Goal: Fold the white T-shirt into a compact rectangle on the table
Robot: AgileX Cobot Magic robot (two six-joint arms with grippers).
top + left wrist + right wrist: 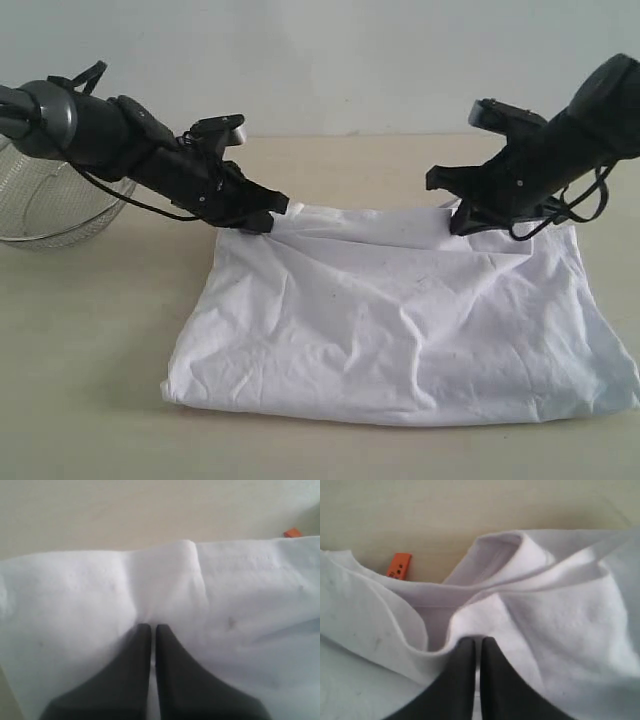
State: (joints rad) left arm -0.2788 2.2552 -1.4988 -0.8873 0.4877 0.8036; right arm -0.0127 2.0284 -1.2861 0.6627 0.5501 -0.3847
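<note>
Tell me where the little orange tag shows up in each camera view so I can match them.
Left wrist view: the orange tag peeks past the far edge of the white T-shirt, well aside of the left gripper.
Right wrist view: it shows just beyond the shirt's raised edge, ahead of the right gripper.
Exterior view: not visible.
Shared landmark: the white T-shirt, pinched by both shut grippers.

A wire-mesh metal bowl is sitting well apart from my left hand, out to its outer side and back by my forearm, which is covering the bowl's upper part. Its silvery mesh is catching the light. A plain pale wall is running across far beyond my hand.
</note>
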